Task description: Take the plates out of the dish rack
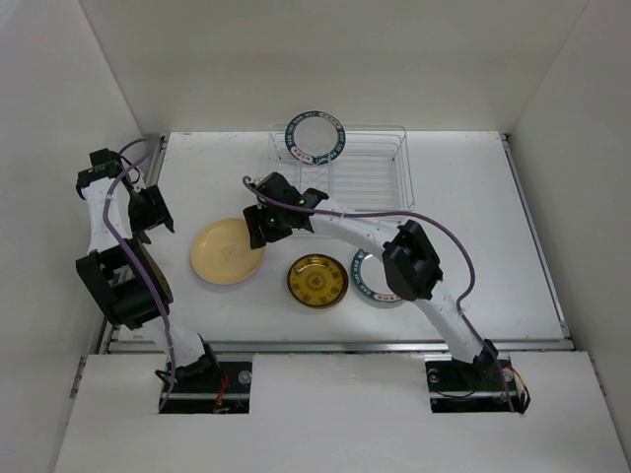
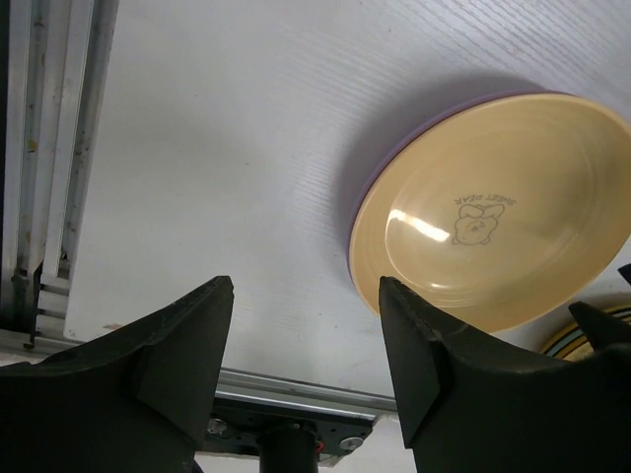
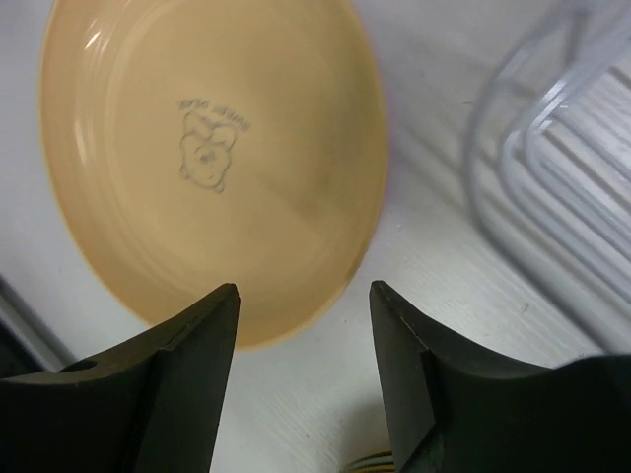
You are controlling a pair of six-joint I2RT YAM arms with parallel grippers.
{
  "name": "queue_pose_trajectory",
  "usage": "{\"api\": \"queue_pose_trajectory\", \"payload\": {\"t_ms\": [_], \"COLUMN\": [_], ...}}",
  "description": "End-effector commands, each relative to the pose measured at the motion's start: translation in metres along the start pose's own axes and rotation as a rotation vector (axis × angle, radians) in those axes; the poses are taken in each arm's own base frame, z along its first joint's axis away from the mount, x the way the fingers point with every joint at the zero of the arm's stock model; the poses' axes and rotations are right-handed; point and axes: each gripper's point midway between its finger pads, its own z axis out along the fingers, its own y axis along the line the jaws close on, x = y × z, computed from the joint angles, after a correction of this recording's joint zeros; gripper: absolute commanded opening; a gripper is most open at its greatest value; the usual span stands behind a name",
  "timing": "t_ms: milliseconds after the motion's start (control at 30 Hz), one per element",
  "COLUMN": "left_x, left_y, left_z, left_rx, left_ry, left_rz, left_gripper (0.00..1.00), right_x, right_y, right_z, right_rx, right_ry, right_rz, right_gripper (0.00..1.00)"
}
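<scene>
White grained tabletop (image 1: 493,227) w/ glossy round yellow plate (image 1: 228,253); wire rack (image 1: 380,172) behind.

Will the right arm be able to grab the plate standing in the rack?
Probably yes. The right end effector is open and empty, near the dish rack, and nothing stands between it and the teal-rimmed plate.

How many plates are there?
4: teal-rimmed plate standing in the rack, yellow plate with a purple underside, gold plate on the table, white plate half-hidden under the right arm.
</scene>
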Motion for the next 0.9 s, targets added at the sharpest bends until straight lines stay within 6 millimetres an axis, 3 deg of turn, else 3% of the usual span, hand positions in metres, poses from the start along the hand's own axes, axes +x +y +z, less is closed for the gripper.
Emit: {"api": "queue_pose_trajectory", "payload": {"t_ms": [0, 33, 100, 133, 200, 233, 300, 333, 367, 433, 467, 533, 567, 600, 633, 700, 833, 867], "left_x": [0.002, 0.002, 0.001, 0.001, 0.004, 0.001, 0.001, -0.001, -0.007, -0.006, -0.005, -0.007, -0.007, -0.011, -0.009, -0.011, -0.016, -0.015], "left_y": [-0.006, -0.008, -0.011, -0.013, -0.017, -0.02, -0.029, -0.043, -0.049, -0.073, -0.08, -0.096, -0.099, -0.104, -0.107, -0.108, -0.115, -0.113], "left_z": [-0.003, -0.003, -0.006, -0.006, -0.004, -0.007, -0.01, -0.014, -0.019, -0.025, -0.025, -0.023, -0.022, -0.023, -0.017, -0.012, -0.011, -0.007], "left_rx": [0.036, 0.049, 0.065, 0.079, 0.106, 0.123, 0.177, 0.234, 0.24, 0.261, 0.267, 0.28, 0.282, 0.285, 0.286, 0.285, 0.289, 0.274], "left_ry": [0.002, 0.003, -0.006, -0.006, 0.012, 0.002, 0.0, -0.009, -0.031, -0.035, -0.023, -0.011, 0.0, -0.007, 0.02, 0.033, 0.038, 0.058], "left_rz": [0.01, 0.01, 0.021, 0.031, 0.028, 0.041, 0.055, 0.086, 0.127, 0.204, 0.233, 0.276, 0.282, 0.284, 0.289, 0.276, 0.302, 0.298], "left_gripper": [0.58, 0.58, 0.58, 0.58, 0.58, 0.58, 0.6, 0.62, 0.63, 0.64, 0.64, 0.64, 0.66, 0.66, 0.66, 0.67, 0.68, 0.68], "right_x": [-0.046, -0.054, -0.061, -0.072, -0.092, -0.113, -0.142, -0.165, -0.182, -0.202, -0.221, -0.241, -0.252, -0.268, -0.27, -0.277, -0.294, -0.296], "right_y": [0.061, 0.074, 0.085, 0.087, 0.076, 0.054, 0.028, -0.006, -0.023, -0.063, -0.096, -0.129, -0.158, -0.168, -0.188, -0.226, -0.271, -0.271], "right_z": [-0.076, -0.101, -0.126, -0.146, -0.165, -0.175, -0.19, -0.2, -0.206, -0.207, -0.221, -0.22, -0.23, -0.24, -0.229, -0.23, -0.207, -0.2], "right_rx": [-0.243, -0.291, -0.368, -0.377, -0.363, -0.323, -0.266, -0.162, -0.114, -0.017, 0.059, 0.122, 0.184, 0.205, 0.235, 0.306, 0.305, 0.282], "right_ry": [-0.1, -0.126, -0.156, -0.191, -0.245, -0.294, -0.385, -0.454, -0.515, -0.577, -0.638, -0.706, -0.746, -0.809, -0.814, -0.861, -0.969, -0.978], "right_rz": [-0.16, -0.202, -0.301, -0.316, -0.308, -0.286, -0.27, -0.234, -0.212, -0.164, -0.133, -0.11, -0.084, -0.083, -0.068, -0.038, -0.057, -0.072], "right_gripper": [0.62, 0.63, 0.64, 0.65, 0.65, 0.65, 0.67, 0.67, 0.67, 0.69, 0.71, 0.71, 0.71, 0.71, 0.71, 0.71, 0.71, 0.71]}}
